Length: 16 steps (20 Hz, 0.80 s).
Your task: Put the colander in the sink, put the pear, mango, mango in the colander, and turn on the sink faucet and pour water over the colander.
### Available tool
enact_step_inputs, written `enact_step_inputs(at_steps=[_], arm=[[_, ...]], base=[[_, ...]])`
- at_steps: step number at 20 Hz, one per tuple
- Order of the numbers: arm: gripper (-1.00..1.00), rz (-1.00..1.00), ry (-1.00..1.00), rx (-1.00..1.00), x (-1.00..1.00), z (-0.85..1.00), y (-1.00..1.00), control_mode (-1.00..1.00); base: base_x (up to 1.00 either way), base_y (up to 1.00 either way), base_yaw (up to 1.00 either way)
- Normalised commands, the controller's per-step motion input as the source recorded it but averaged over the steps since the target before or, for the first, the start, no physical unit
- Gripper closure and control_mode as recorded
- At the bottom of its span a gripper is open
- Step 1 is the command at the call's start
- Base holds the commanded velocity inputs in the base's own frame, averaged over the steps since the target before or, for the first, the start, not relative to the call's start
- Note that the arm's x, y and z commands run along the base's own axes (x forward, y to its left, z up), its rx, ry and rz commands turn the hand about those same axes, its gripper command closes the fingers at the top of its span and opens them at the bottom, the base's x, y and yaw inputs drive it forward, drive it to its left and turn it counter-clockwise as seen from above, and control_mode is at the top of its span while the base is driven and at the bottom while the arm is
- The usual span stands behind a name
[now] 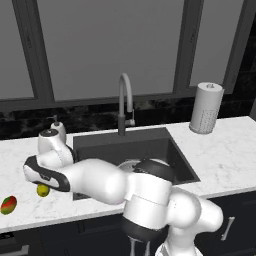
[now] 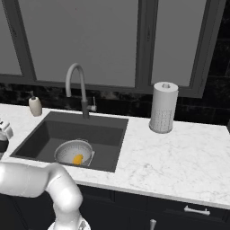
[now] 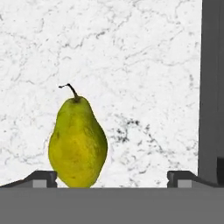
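My fingers stand wide apart, nothing between the pads, tips poking up at 7 and 5 o'clock in the hand view. My gripper is low over the marble counter. The pear lies close in front of the 7 o'clock tip, off-center in the gap, stem toward 12; whether it touches that tip I cannot tell. The sink wall runs as a dark strip down the 3 o'clock edge.

Left base view: my arm reaches across to 9 o'clock, hand down at the counter's left part, fingers hidden behind the wrist. The pear peeks out just under the hand. A red-green mango lies further toward 8 o'clock near the counter edge. The colander is mostly hidden behind my elbow, just a sliver of rim in the sink.

Right base view gives the colander in full, sitting on the sink floor, the orange mango inside it. The faucet stands behind the basin at 12, no water running. A soap bottle is at 10 o'clock of the sink, a paper towel roll at 2.
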Motion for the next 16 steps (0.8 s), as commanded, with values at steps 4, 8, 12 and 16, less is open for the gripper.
enact_step_inputs(at_steps=[4,8,12,16], arm=[[-1.0,-0.03,0.1,0.01,0.14,-0.06,0.27,-1.0],[-1.0,-0.03,0.01,0.0,0.03,-0.24,0.13,-1.0],[-1.0,-0.03,0.01,0.0,0.0,-0.35,0.04,-1.0],[-1.0,-0.01,0.0,0.0,0.01,-0.33,0.11,-1.0]], base=[[0.0,0.0,0.0],[0.0,0.0,0.0],[0.0,0.0,0.0],[0.0,0.0,0.0]])
